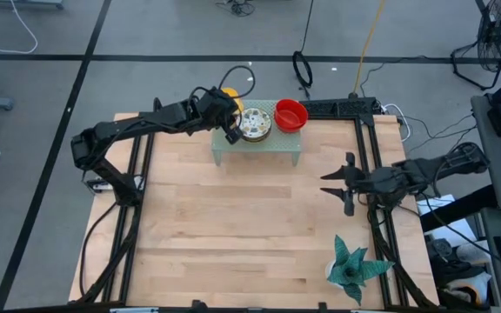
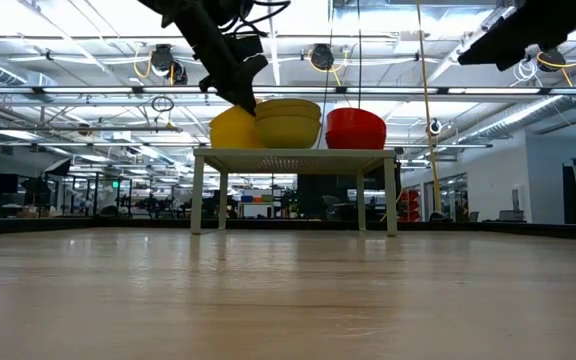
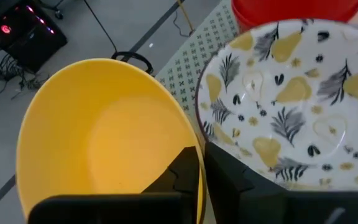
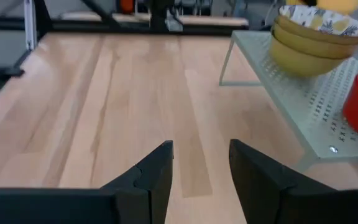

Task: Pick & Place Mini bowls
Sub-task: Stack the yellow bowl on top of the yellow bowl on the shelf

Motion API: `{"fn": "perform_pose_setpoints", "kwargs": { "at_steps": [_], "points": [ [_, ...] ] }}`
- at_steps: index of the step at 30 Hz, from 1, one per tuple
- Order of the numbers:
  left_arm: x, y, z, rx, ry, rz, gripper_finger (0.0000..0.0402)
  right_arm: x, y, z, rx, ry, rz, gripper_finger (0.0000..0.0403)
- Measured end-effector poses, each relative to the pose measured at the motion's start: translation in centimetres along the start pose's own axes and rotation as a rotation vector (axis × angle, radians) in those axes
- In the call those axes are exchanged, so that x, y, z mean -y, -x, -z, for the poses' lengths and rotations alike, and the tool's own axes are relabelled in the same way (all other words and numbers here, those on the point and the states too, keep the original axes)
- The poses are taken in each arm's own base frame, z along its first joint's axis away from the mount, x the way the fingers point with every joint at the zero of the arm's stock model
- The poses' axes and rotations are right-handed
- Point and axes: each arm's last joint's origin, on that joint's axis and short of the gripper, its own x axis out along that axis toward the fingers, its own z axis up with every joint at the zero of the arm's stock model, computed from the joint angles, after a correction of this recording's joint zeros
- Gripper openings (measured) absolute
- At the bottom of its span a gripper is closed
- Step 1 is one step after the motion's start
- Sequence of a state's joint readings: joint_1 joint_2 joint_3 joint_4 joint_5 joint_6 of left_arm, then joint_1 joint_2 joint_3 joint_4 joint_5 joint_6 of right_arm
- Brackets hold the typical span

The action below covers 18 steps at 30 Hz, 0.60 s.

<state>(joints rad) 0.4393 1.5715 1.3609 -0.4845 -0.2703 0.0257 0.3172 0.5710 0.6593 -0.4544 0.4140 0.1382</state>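
A plain yellow mini bowl (image 3: 104,137) stands tilted at the far left corner of the pale green rack (image 1: 259,149), next to a stack of bowls topped by a white patterned one (image 3: 291,99). The stack (image 2: 288,122) and a red bowl (image 1: 290,115) rest on the rack top. My left gripper (image 3: 201,155) is shut on the yellow bowl (image 2: 233,128), coming from the table's left. My right gripper (image 4: 201,152) is open and hovers over bare wood near the table's right edge (image 1: 333,184), away from the rack. My left gripper pinches the yellow bowl's rim (image 3: 194,134) on the side facing the patterned bowl, one finger (image 3: 182,174) inside the bowl and the other (image 3: 241,186) outside, between the two bowls. The fingers slant down from the left. The bowl sits tilted; whether it is lifted off the rack does not show.
A green spiky-leaved plant (image 1: 353,265) stands near the table's near right corner. The rack stands on legs at the table's far edge (image 2: 293,158). Bare wooden table top (image 1: 233,226) stretches between the rack and the near edge. Cables lie on the floor beyond the table.
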Motion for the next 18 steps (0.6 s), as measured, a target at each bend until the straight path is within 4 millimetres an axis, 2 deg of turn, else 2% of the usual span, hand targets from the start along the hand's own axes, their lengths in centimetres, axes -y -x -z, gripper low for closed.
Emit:
{"fn": "perform_pose_setpoints", "kwargs": {
  "at_steps": [7, 18],
  "points": [
    [-0.1, 0.0, 0.1, -0.012, -0.011, -0.024, 0.0030, 0.4, 0.0, 3.3, 0.167, -0.006, -0.018, 0.0144],
    [-0.1, 0.0, 0.5, -0.052, -0.033, -0.041, 0.0030, 0.4, -1.6, 8.1, 0.403, 0.008, -0.023, 0.0144]
  ]
}}
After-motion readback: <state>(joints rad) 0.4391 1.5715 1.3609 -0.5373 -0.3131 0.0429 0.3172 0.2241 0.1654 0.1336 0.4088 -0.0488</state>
